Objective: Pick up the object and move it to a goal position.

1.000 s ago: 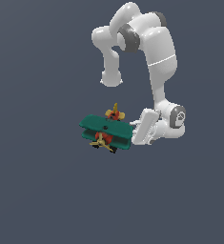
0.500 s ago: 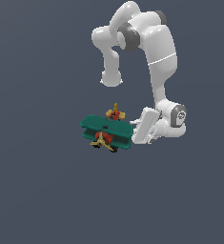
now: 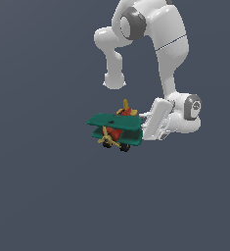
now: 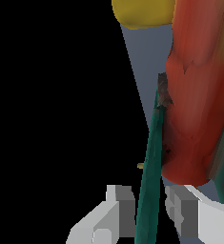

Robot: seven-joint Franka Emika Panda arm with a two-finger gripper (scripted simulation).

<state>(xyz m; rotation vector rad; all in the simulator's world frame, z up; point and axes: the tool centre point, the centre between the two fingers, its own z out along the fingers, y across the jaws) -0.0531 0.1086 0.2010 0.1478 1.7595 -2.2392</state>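
The object, a small toy biplane (image 3: 115, 128) with teal-green wings, a red body, a yellow propeller and black wheels, hangs in mid-air in the exterior view. My gripper (image 3: 145, 128) reaches it from the exterior view's right and is shut on the wings' end. In the wrist view the biplane's red body (image 4: 194, 109) fills the right side of the frame close up. A teal wing edge (image 4: 151, 167) runs between my grey fingers (image 4: 120, 200), with the gripper (image 4: 149, 198) closed on it. A yellow part (image 4: 142, 12) shows at the far end.
Only a plain dark grey backdrop surrounds the biplane. The arm's white links (image 3: 160, 39) arch above it, with one rounded link end (image 3: 114, 79) hanging just above the plane's tail.
The gripper and the held biplane have shifted slightly upward and toward the exterior view's right. The grip is unchanged.
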